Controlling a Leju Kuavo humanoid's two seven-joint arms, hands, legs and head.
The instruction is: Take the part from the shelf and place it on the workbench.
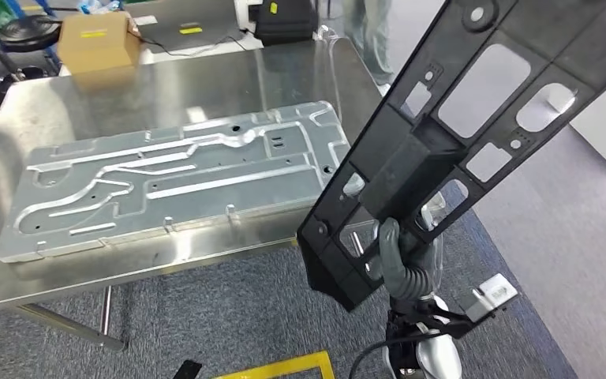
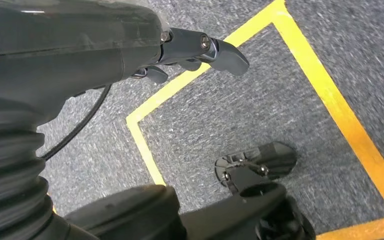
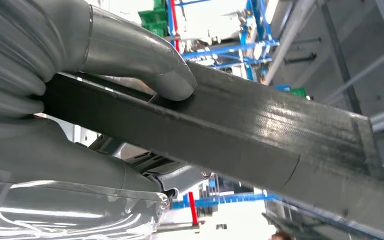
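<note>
Off the bench's (image 1: 166, 83) right edge, my right hand (image 1: 398, 257) is clamped on the long black part (image 1: 473, 118), which slants up and away, so it needs swinging left.

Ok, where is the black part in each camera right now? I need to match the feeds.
Head view: the black part runs diagonally from lower centre to the upper right corner, gripped near its lower end by the right hand.
Left wrist view: not in it; grey carpet and yellow floor tape.
Right wrist view: a dark bar across the frame.
Shared landmark: the right hand's thumb, pressed on the part.
</note>
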